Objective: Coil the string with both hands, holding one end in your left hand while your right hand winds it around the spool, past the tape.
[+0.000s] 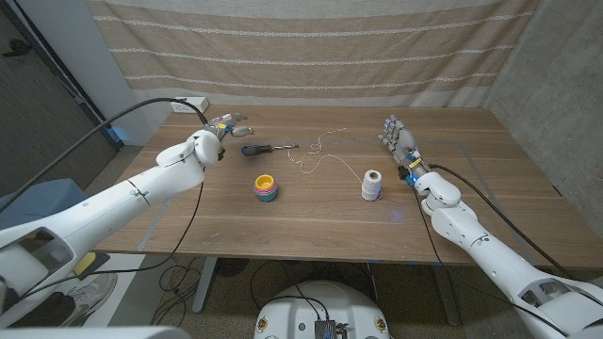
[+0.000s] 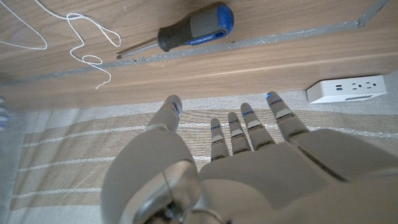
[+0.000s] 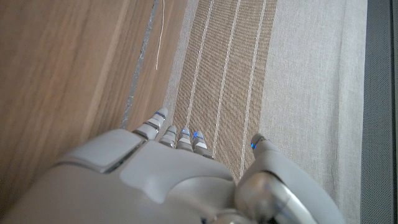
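The left hand (image 1: 219,129) hovers near the table's far left, fingers spread, holding nothing. Just to its right lies a screwdriver (image 1: 267,148), shaft pointing right. The loose string (image 1: 316,160) begins behind and right of the shaft tip and trails right and toward the robot to the spool (image 1: 372,185), which stands upright. The right hand (image 1: 398,137) is raised behind the spool, fingers extended and empty. The string's free end lies nearer the right hand. The tape cannot be made out with certainty.

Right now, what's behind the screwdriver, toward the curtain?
Behind the screwdriver lies bare table, then the striped curtain. A white power strip sits off to the side. What the screwdriver rests on is the table top.
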Controlling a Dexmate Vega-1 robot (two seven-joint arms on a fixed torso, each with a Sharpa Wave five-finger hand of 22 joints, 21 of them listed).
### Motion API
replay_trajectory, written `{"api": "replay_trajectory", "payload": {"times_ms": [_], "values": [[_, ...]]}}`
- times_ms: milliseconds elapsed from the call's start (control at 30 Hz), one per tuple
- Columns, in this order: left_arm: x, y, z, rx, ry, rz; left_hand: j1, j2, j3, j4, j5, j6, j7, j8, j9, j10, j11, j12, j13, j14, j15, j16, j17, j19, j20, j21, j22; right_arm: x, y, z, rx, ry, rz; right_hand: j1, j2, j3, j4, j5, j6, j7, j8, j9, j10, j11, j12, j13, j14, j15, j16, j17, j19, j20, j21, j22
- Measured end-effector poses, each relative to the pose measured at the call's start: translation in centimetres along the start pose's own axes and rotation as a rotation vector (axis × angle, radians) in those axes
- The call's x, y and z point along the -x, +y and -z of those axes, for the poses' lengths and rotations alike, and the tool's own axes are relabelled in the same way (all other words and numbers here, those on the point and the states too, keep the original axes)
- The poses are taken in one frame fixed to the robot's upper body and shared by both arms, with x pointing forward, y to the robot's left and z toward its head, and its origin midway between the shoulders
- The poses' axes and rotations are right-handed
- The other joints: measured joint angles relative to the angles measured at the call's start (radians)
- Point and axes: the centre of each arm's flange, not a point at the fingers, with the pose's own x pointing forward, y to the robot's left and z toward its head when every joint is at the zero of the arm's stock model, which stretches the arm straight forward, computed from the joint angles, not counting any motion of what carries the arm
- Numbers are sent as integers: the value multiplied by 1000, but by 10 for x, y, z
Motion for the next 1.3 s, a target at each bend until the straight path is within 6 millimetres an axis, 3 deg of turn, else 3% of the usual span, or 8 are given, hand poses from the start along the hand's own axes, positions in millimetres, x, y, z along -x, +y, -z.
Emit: {"api": "replay_trajectory", "payload": {"times_ms": [100, 133, 167, 300, 567, 767, 1200, 1300], "values": [[0, 2, 5, -54, 27, 12, 39, -29, -12, 0, 0, 0, 0, 0, 0, -10, 10, -4, 7, -13, -3, 0, 5, 9, -48, 0, -1, 0, 3, -2, 1, -4, -9, 0, 0, 0, 0, 0, 1, -1, 0, 0, 0, 0, 0, 0, 0, 0, 0, 0, 0, 0, 0, 0], [-2, 5, -8, -87, 4, 16, 50, -39, -17, 4, 0, -4, 4, -4, 0, -18, 12, -8, 8, -22, -3, -3, 5, 18, -66, 2, -2, 0, 6, -5, 19, -15, -21, 0, 0, 0, 0, 0, 1, -1, 0, 0, 0, 0, 0, 0, 0, 0, 0, 0, 0, 0, 0, 0], [-2, 5, -7, -105, 13, 24, 58, -48, -25, 5, 0, -7, 7, -7, 0, -23, 9, -11, 9, -26, -4, -5, 5, 26, -81, 4, -3, 0, 8, -6, 20, -18, -26, 0, 0, 1, -5, 0, 1, -1, 0, 0, 0, 0, 0, 0, 0, 0, 0, 0, 0, 0, 0, 0], [-7, 8, -19, -165, 4, 45, 73, -62, -37, 10, 0, -11, 11, -9, 0, -27, 5, -12, 13, -28, -5, -5, 5, 52, -110, 4, -6, 0, 12, -10, 42, -29, -42, 0, 0, 0, -8, 0, 1, -1, 0, 0, 9, 2, 0, 0, 0, 0, 0, 0, 0, 0, 0, 0], [-15, 9, -31, -290, 29, 112, 91, -68, -52, 17, 5, 1, 17, -9, 3, -16, 1, -12, 18, -27, -5, -5, 5, 62, -102, 4, -8, 1, 22, -18, 66, -49, -75, 4, -4, 0, -8, 0, 5, -5, 0, 0, 9, 2, 0, 0, 4, -4, 0, 0, 0, 0, 0, 0], [-17, 11, -35, -366, 49, 135, 102, -108, -94, 22, 13, 14, 18, -9, 5, -7, -7, -4, 26, -23, -1, -5, 5, 64, -92, 4, -8, 1, 26, -22, 72, -59, -88, 4, -4, 1, -8, 0, 12, -2, 0, 0, 16, 0, 0, 0, 4, -4, 0, 0, 0, 0, 0, 0], [-27, 2, -47, -453, 53, 167, 112, -141, -125, 30, 29, 40, 21, -9, 4, -4, -4, -3, 36, -23, -1, -5, 5, 99, -80, 4, -7, 2, 29, -23, 73, -63, -94, 4, -4, -2, -10, 0, 18, -7, 0, 0, 20, 2, 0, 0, 4, -4, 0, 0, 0, 0, 0, 0], [-29, -1, -46, -457, 48, 169, 112, -141, -138, 36, 35, 70, 16, -4, 8, 27, -11, 11, 40, 1, -3, -2, 5, 113, -91, 4, -12, 2, 30, -23, 73, -61, -94, 4, -4, -2, -10, 0, 17, -7, 0, 0, 20, 2, 0, 0, 4, -4, 0, 0, 0, 0, 0, 0]]}}
